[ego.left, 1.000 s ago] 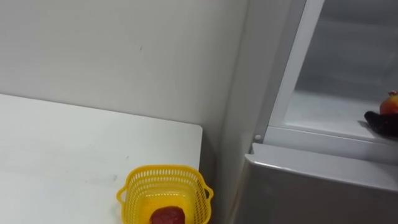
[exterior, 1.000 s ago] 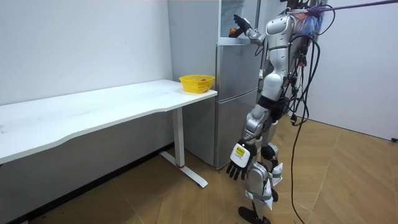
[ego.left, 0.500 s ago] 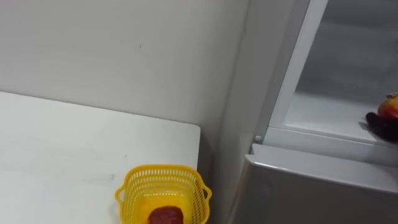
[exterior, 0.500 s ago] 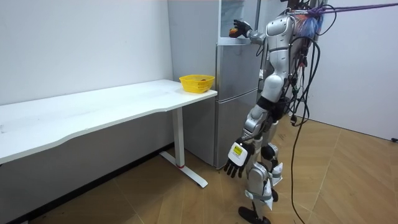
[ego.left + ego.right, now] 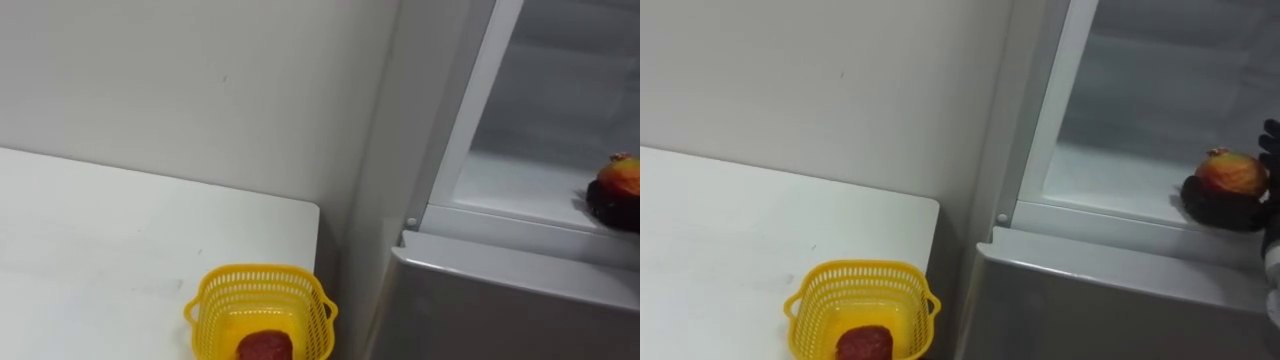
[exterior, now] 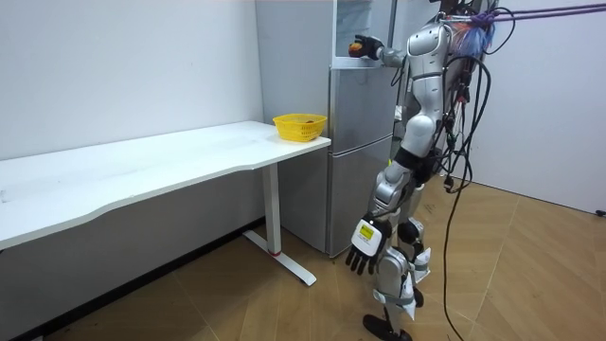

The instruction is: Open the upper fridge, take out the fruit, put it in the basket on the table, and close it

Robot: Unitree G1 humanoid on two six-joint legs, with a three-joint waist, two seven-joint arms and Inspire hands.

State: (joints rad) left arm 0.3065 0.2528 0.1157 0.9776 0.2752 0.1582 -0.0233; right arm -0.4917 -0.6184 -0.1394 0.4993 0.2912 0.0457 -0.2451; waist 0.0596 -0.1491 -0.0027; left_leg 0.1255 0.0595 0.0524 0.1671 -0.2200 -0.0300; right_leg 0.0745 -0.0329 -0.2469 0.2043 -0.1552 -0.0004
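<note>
My right hand (image 5: 1218, 213), cut off at the view's edge, curls round a red-yellow fruit (image 5: 1232, 174) in the upper fridge (image 5: 1110, 180). My left hand (image 6: 362, 250) hangs slack-fingered.

Free shelf (image 5: 1110, 185) beside fridge frame (image 5: 1048, 120)

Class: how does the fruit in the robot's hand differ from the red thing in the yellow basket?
Colour: the fruit is red and yellow; the red thing is dark red. Place: the fruit is at the open upper fridge; the red thing lies in the yellow basket on the white table. Hold: the right hand curls round the fruit; no hand holds the red thing. Both are small and reddish.
</note>
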